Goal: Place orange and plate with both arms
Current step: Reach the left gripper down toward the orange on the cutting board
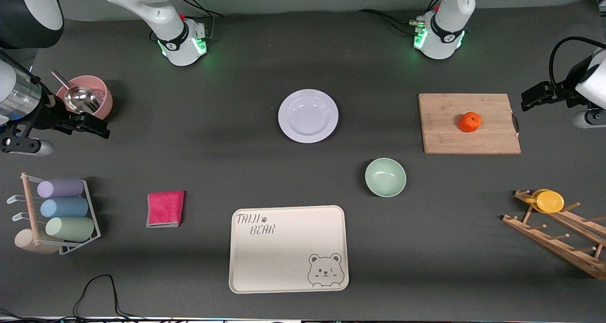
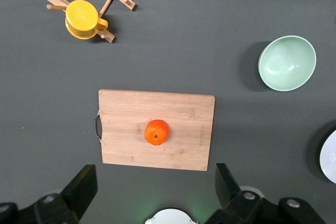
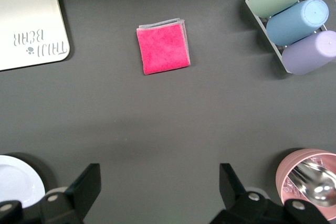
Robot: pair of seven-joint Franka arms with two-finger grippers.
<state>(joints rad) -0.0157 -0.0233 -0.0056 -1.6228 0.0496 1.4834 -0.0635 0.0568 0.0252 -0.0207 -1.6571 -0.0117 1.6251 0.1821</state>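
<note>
front view: the orange (image 1: 469, 122) sits near the middle of the wooden cutting board (image 1: 445, 138), toward the left arm's end of the table; the plate (image 1: 308, 115) lies bare on the mat at mid-table, with the mint bowl (image 1: 385, 177) and the bear tray (image 1: 289, 249) nearer the camera. the left gripper (image 1: 529, 99) hangs high past the board's handle end, and the right gripper (image 1: 97, 126) hangs high beside the pink cup (image 1: 90, 95); neither holds anything. likely risks: the round fruit could roll off the board under an off-centre pinch, and the glossy, shallow plate (low rim flat on the mat) could slide away or slip from two fingers.

left wrist view: the orange, bright and dimpled with a dark stem dot, is framed between the widely parted fingers (image 2: 79, 190) of the left gripper.

right wrist view: the right gripper's fingers (image 3: 84, 187) stand wide apart over bare mat near the pink cloth (image 3: 163, 45); a large part of the plate is visible at the frame's lower left edge.
</note>
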